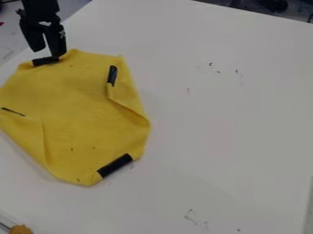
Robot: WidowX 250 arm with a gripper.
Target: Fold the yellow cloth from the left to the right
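Cloth (83, 109): solid yellow, marked with a few small dark specks. Strips (115, 165) on the cloth: black, plain. Tool (47, 43): black, with small pale marks on one side. Worktop (214, 119): pale grey-white, plain in ground colour, bearing scattered dark specks and scribble-like marks, plus one faint reddish mark. Item at the lower left corner (21, 229): orange-brown; the thin rod beside it (5, 226): grey.
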